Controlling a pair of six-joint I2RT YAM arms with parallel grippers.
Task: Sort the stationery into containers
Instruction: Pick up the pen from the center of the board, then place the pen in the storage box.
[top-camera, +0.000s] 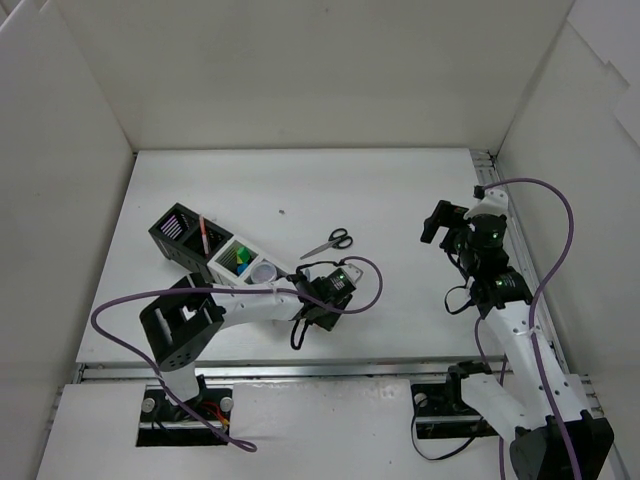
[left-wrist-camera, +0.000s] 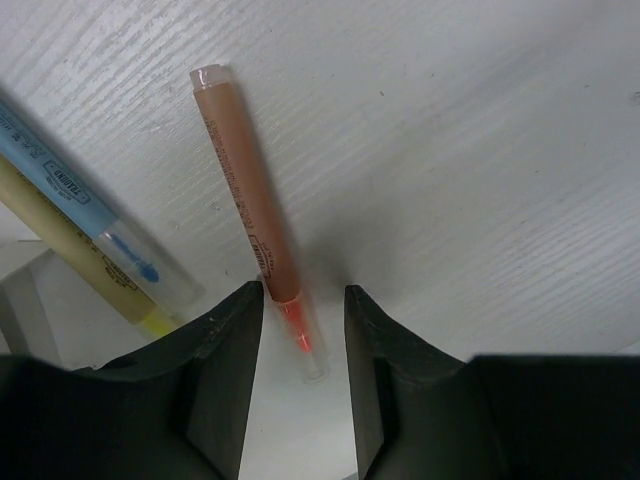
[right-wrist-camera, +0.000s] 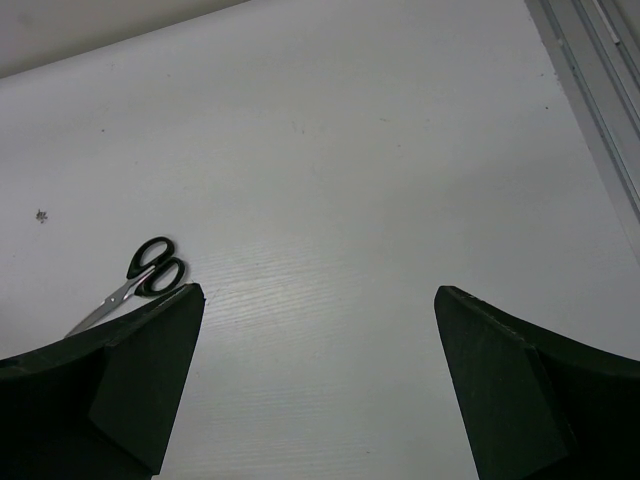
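The left gripper (left-wrist-camera: 305, 325) is down low over the white table (top-camera: 380, 180), just beside the near end of the containers (top-camera: 215, 250). Its jaws stand a narrow way apart, astride the tip end of a reddish-brown pen (left-wrist-camera: 245, 180) that lies flat on the table. One finger is up against the barrel and the other stands clear of it, with a strip of table showing between, so the pen is not clamped. The pen has a clear cap and an orange tip, and its other end points away from the gripper. Beside it in the wrist view lie a blue highlighter (left-wrist-camera: 80, 195) and a yellow highlighter (left-wrist-camera: 70, 250), side by side and touching along their length.

From above, the containers run in a slanted row, black boxes at the far end and white ones nearer. A thin pen (top-camera: 203, 235) stands in one of the black boxes, and something green and yellow shows in a white one.

The black-handled scissors (top-camera: 330, 241) lie shut on open table, apart from the row.

The right gripper (right-wrist-camera: 318, 295) hangs over bare table well to the right, jaws spread wide with nothing between them
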